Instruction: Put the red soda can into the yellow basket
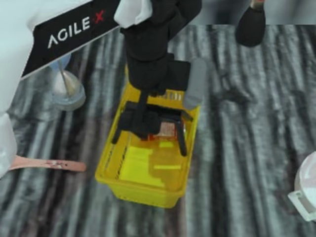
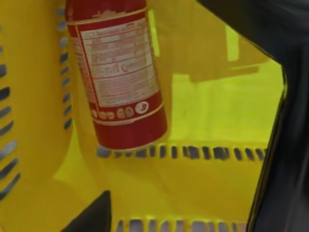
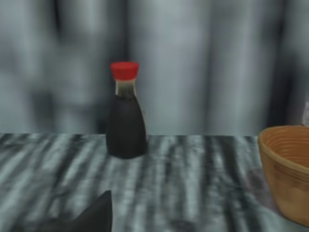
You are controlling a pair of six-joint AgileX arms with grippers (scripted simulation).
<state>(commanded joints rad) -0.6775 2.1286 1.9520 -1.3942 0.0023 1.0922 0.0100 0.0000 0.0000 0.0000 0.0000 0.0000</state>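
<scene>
The yellow basket (image 1: 148, 190) sits at the table's middle, and my left arm reaches down into it. Inside it, the red soda can (image 2: 118, 82) shows its white label panel and lies tilted close to a slotted yellow wall (image 2: 29, 111). From above, only a small reddish patch of the can (image 1: 167, 130) shows beside the black left gripper (image 1: 148, 123). That gripper (image 2: 193, 220) is open and holds nothing, and the can is ahead of it, clear of the dark fingertip (image 2: 94, 215). One black basket handle (image 2: 289, 145) crosses the left wrist view.
A black soy sauce bottle with a red cap (image 3: 126, 118) stands at the far right (image 1: 251, 24). A woven bowl (image 3: 285, 169) is near it. A grey dome-shaped object (image 1: 66, 89) and a pink flat tool (image 1: 47, 164) lie to the left. My right arm (image 1: 306, 190) is parked at the right edge.
</scene>
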